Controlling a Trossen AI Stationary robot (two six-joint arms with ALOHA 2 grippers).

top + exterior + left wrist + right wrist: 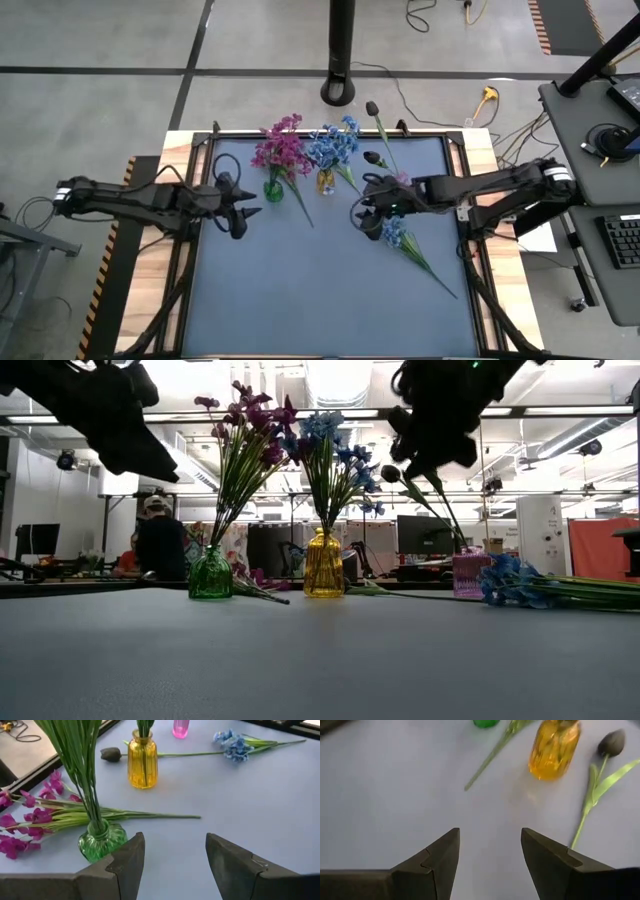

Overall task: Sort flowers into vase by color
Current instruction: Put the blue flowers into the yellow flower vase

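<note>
A green vase (273, 189) (101, 841) holds magenta-pink sprigs (282, 148). A yellow vase (326, 183) (553, 747) holds blue sprigs (334, 143). A pink vase (467, 575) (180, 727) stands to the right of them, with a dark purple bud (372, 108) above it. Flat on the table lie a magenta sprig (35, 817), a blue sprig (395, 233) (234, 746) and a dark purple bud (611, 742) (111, 753). My left gripper (250, 212) (175, 855) is open, just near of the green vase. My right gripper (358, 212) (490, 855) is open above the mat, beside the lying blue sprig.
The blue-grey mat (320, 300) is bare toward the near edge. A dark frame (195, 250) runs along the mat's sides. A black post (340, 60) stands beyond the far edge. A person (160, 545) sits in the room behind the table.
</note>
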